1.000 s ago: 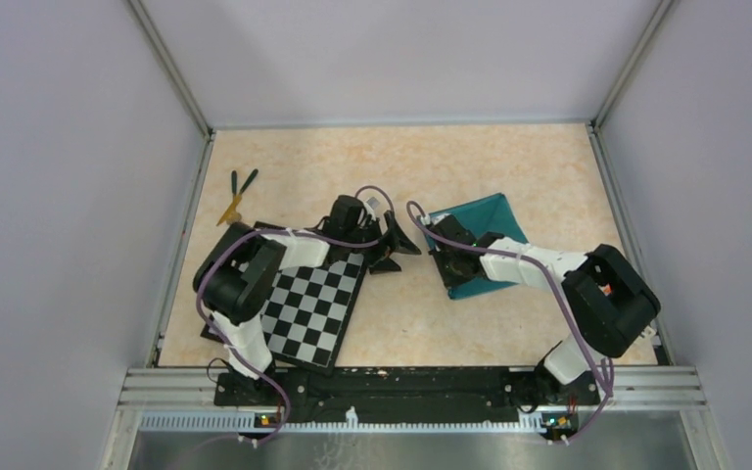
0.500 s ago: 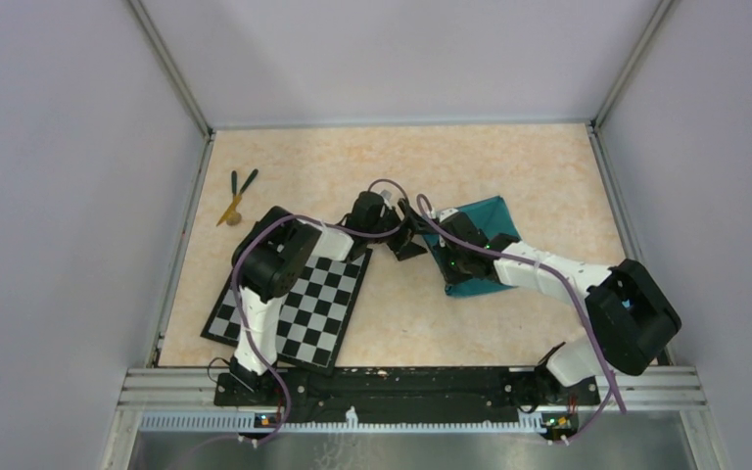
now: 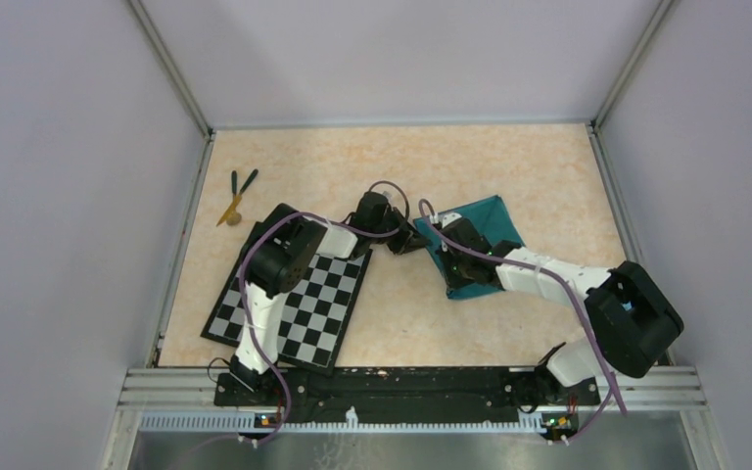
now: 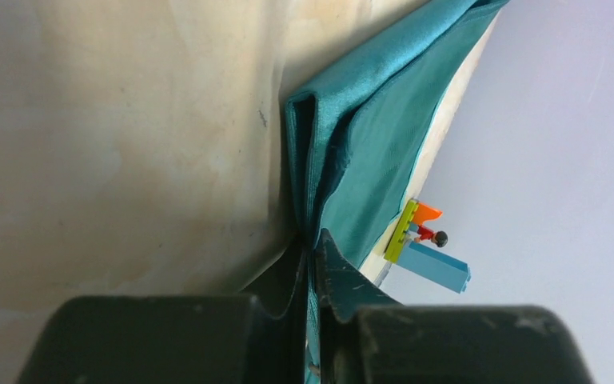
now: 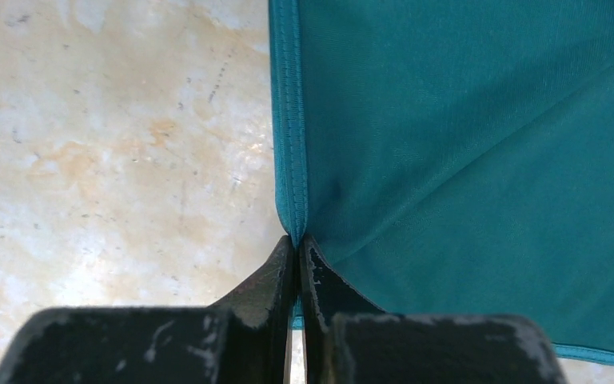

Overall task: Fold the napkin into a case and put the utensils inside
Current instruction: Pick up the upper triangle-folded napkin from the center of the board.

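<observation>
Top external view: the teal napkin (image 3: 482, 227) lies right of centre on the table (image 3: 401, 162). Left gripper (image 4: 312, 250) and right gripper (image 5: 297, 250) each pinch its left hem. Cloth looks soft, light and limp; hems and corners likely grip best.
</observation>
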